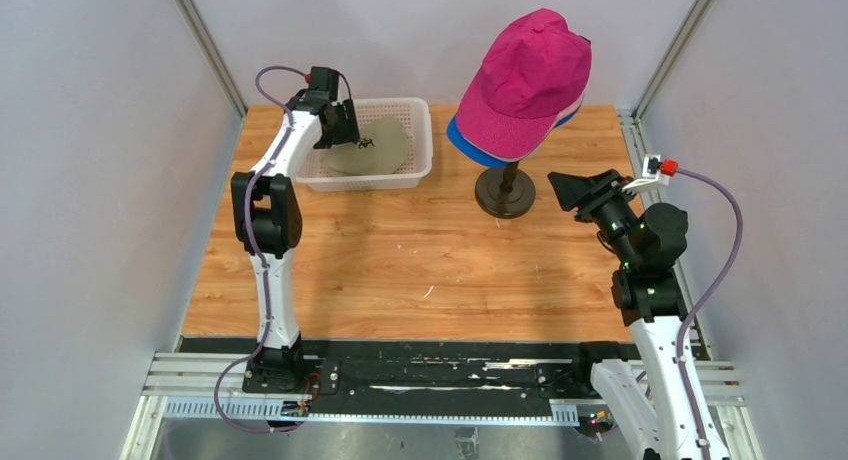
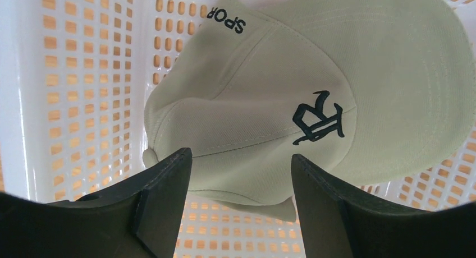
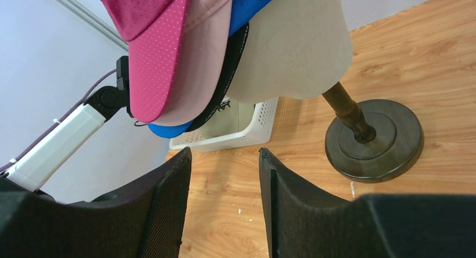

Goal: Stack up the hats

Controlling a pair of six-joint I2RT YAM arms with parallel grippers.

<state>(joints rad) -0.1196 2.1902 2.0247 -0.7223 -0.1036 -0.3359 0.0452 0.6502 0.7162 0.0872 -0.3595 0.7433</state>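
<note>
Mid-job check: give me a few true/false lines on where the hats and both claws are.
1. The khaki hat lies in the white basket. True.
2. The left claw is shut on the khaki hat. False: it is open, poised over it.
3. The magenta hat is outermost on the mannequin head. True.
4. The right claw holds the blue hat. False: it is open and empty; the blue hat sits on the head.
5. The stand is inside the basket. False: it is on the table beside it.
</note>
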